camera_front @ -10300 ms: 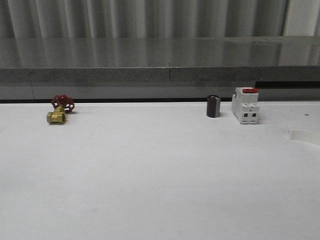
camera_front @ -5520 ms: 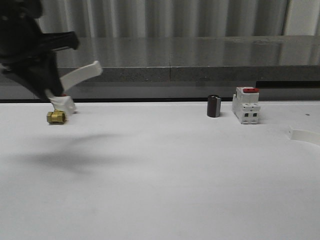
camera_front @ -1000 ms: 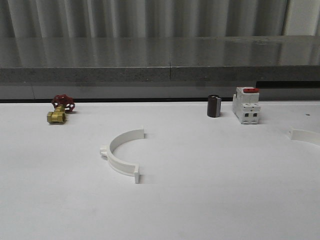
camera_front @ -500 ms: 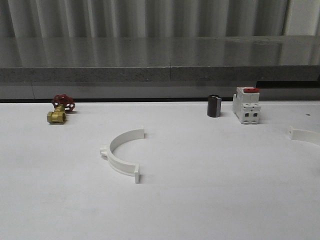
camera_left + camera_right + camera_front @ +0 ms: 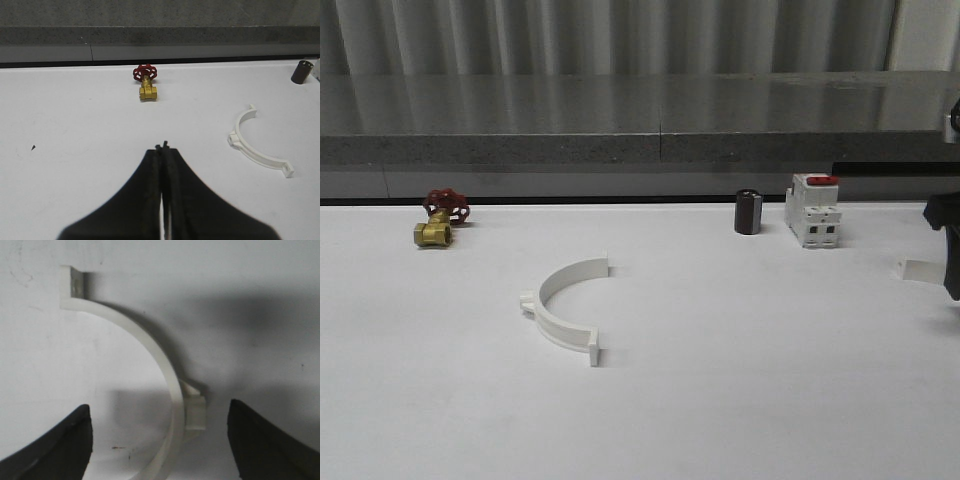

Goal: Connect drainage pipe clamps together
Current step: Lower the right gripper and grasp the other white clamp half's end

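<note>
One white half-ring clamp (image 5: 563, 307) lies on the white table left of centre, its opening facing right; the left wrist view shows this clamp (image 5: 252, 148) off to one side. My left gripper (image 5: 162, 146) is shut and empty, well apart from it. A second clamp (image 5: 918, 269) lies at the table's right edge, partly cut off. My right arm (image 5: 948, 240) stands over it. In the right wrist view that clamp (image 5: 165, 390) curves between the fingers of my open right gripper (image 5: 161, 440), touching neither finger.
A brass valve with a red handwheel (image 5: 440, 220) sits at the back left. A dark cylinder (image 5: 747, 212) and a white red-topped breaker block (image 5: 812, 212) stand at the back right. A grey ledge (image 5: 640, 150) runs behind the table.
The left arm laid the first clamp left of centre and withdrew. In the last half second my right arm has come in at the right edge over the second clamp.
</note>
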Robot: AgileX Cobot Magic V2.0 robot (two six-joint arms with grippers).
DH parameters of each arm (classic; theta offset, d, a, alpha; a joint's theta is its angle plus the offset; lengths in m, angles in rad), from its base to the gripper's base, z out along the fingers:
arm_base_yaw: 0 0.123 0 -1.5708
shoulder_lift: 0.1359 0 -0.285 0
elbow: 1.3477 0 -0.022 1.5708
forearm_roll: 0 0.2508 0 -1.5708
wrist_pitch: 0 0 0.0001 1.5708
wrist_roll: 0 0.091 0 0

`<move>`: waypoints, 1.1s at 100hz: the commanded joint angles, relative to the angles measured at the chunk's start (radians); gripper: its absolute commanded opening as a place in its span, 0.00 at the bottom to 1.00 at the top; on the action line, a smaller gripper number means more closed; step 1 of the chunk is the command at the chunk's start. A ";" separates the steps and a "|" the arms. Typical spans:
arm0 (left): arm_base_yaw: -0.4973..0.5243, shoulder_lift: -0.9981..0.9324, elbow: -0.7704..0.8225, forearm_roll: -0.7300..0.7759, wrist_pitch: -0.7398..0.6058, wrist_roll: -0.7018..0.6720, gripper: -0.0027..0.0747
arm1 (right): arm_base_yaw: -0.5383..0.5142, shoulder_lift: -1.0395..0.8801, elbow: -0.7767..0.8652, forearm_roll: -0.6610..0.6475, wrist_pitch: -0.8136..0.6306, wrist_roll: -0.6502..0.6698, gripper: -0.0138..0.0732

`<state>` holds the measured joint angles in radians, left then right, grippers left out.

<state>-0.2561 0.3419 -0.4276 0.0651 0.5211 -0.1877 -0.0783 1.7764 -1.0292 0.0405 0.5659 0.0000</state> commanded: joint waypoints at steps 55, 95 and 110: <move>0.004 0.006 -0.028 0.002 -0.073 0.001 0.01 | -0.024 -0.038 -0.028 -0.006 -0.032 -0.009 0.81; 0.004 0.006 -0.028 0.002 -0.073 0.001 0.01 | -0.024 -0.002 -0.028 -0.005 -0.020 -0.009 0.76; 0.004 0.006 -0.028 0.002 -0.073 0.001 0.01 | -0.024 -0.002 -0.028 0.017 -0.007 -0.009 0.50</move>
<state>-0.2561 0.3419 -0.4276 0.0651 0.5211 -0.1877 -0.0945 1.8134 -1.0292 0.0414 0.5664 0.0000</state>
